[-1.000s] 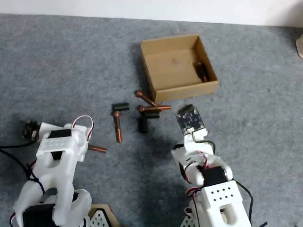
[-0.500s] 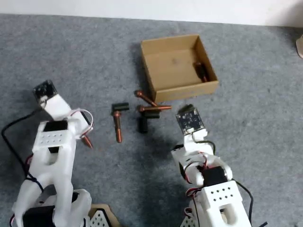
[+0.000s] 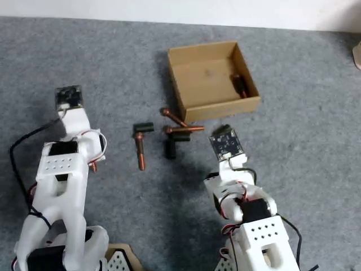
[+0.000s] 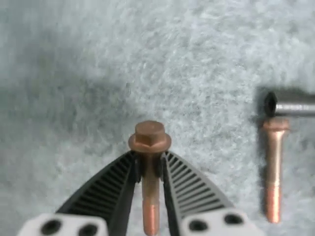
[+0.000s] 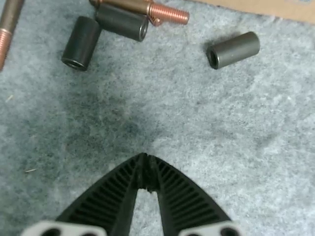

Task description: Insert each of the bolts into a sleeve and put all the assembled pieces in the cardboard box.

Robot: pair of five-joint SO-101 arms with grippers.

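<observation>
While left hand (image 4: 150,161) pinches a hex-headed copper bolt (image 4: 149,137), right hand (image 5: 146,164) is pressed together.

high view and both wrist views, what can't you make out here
- High view: the left gripper is hidden under its own arm, along with most of the held bolt.
- High view: the right gripper is hidden under its own arm.
- High view: the assembled piece in the cardboard box is too small to tell how fully it is assembled.
- Right wrist view: the loose bolt is cut off by the frame edge, so its head is unseen.
</observation>
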